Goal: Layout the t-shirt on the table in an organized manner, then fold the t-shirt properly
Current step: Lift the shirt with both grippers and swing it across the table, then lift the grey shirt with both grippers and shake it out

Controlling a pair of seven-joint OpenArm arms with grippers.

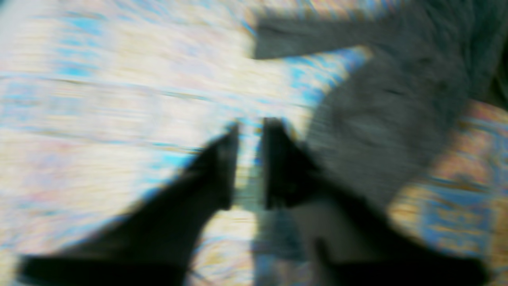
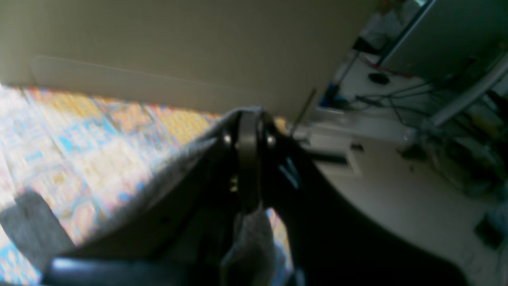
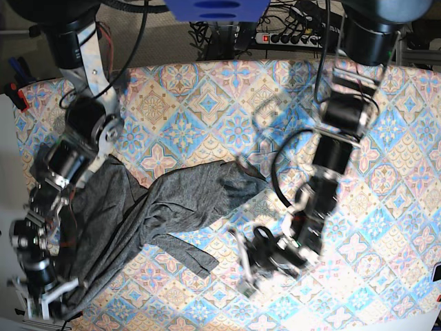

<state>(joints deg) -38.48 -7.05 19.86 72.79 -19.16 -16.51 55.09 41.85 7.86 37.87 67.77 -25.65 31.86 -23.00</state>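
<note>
From my seat, the right gripper (image 3: 43, 303) sits at the counter's (image 3: 386, 172) far corner with its jaws clenched on a bunched fold of the t-shirt (image 3: 148, 207); the right wrist view shows soft grey knit pinched between them. The left gripper (image 1: 251, 159) hangs blurred above the patterned cloth, its 2 dark, tapered jaws parted with only tile print between them, the shirt's edge just beside. The floppy heather-grey fabric lies rumpled and twisted, stretching toward the counter's middle over blue, pink and cream diamonds.
</note>
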